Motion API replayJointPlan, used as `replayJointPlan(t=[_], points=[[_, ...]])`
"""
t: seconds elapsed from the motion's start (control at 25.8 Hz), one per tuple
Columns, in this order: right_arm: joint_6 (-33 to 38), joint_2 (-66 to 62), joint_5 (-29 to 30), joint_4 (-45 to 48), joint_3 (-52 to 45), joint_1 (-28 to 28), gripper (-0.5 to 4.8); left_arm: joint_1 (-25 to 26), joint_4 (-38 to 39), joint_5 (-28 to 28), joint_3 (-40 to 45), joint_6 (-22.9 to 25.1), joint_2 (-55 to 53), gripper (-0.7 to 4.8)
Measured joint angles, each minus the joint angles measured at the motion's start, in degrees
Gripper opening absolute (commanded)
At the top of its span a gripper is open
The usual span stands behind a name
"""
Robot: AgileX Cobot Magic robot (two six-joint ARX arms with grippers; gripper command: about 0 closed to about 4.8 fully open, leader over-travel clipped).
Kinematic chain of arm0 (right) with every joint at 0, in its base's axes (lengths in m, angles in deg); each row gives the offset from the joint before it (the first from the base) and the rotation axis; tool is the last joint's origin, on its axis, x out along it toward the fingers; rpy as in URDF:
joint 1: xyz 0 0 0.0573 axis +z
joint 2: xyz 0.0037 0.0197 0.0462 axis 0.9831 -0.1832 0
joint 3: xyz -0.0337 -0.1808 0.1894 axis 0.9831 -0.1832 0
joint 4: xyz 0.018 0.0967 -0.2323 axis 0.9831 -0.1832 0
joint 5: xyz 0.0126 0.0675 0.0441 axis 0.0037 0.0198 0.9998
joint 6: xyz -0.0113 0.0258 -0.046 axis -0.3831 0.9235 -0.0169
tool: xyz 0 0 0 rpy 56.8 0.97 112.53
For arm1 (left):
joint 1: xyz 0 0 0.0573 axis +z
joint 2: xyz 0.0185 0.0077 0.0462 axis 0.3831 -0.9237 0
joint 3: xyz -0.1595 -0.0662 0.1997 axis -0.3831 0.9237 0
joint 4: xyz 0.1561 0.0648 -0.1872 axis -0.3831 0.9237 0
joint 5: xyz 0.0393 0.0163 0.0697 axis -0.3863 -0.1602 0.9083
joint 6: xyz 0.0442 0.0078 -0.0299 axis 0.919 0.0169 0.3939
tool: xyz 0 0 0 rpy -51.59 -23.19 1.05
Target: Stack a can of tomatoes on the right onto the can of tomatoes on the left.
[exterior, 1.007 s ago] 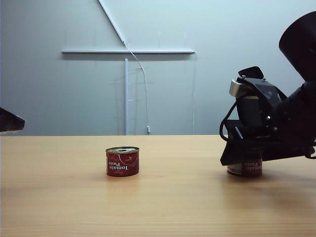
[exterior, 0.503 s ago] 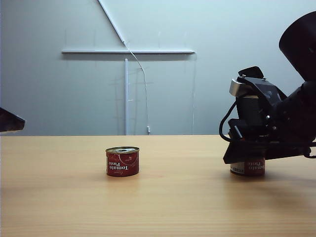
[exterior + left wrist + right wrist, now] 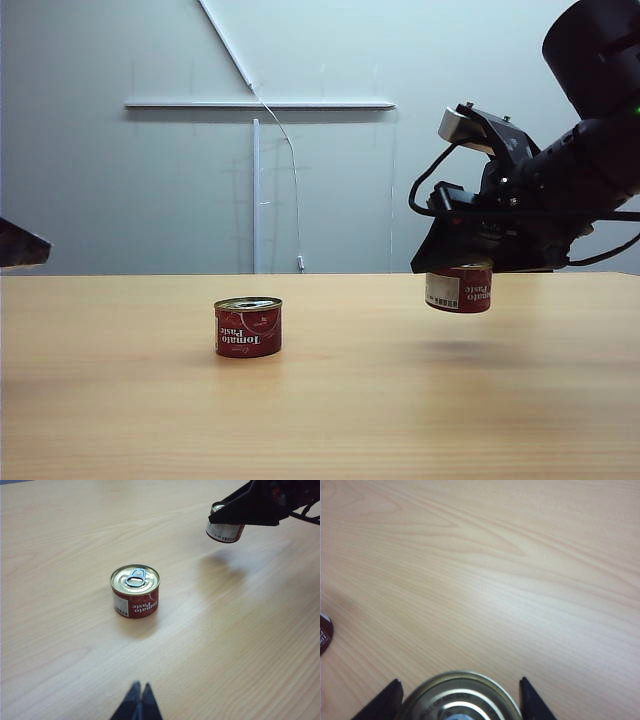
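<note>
The left can of tomatoes (image 3: 248,327), red with a gold pull-tab lid, stands upright on the wooden table (image 3: 330,420); the left wrist view shows it (image 3: 135,591) too. The right can (image 3: 458,288) hangs clear of the table, its shadow beneath it, with my right gripper (image 3: 462,262) shut on it from the right. In the right wrist view its gold lid (image 3: 460,702) fills the gap between the two fingers, and the left can (image 3: 324,632) peeks in at the frame's edge. My left gripper (image 3: 140,686) is shut and empty, short of the left can. The held can (image 3: 225,530) shows there as well.
A grey wall with a white rail (image 3: 260,104) and a thin cable (image 3: 290,160) stands behind the table. A dark part of the left arm (image 3: 20,245) juts in at the far left edge of the exterior view.
My right gripper has closed on the right can, lifted it off the table and carried it somewhat to the left. The left arm has stayed still.
</note>
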Motion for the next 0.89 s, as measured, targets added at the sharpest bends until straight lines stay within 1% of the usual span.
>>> replayJointPlan(t=[0.31, 0.39, 0.66, 0.81, 0.89], points=[[0.8, 0.9, 0.0, -0.2, 0.0, 0.0, 2.51, 0.0, 0.0, 0.0, 0.0, 0.0, 0.0, -0.04], [1.6, 1.0, -0.1, -0.3, 0.2, 1.2, 2.51, 0.0, 0.0, 0.0, 0.0, 0.0, 0.0, -0.04], [1.9, -1.3, 0.1, 0.4, 6.8, 9.5, 2.51, 0.0, 0.0, 0.0, 0.0, 0.0, 0.0, -0.04], [1.0, -8.9, 0.0, -0.9, 13.8, 14.8, 2.51, 0.0, 0.0, 0.0, 0.0, 0.0, 0.0, -0.04], [0.8, -11.2, 0.1, -2.1, 16.5, 16.2, 2.51, 0.0, 0.0, 0.0, 0.0, 0.0, 0.0, -0.04]])
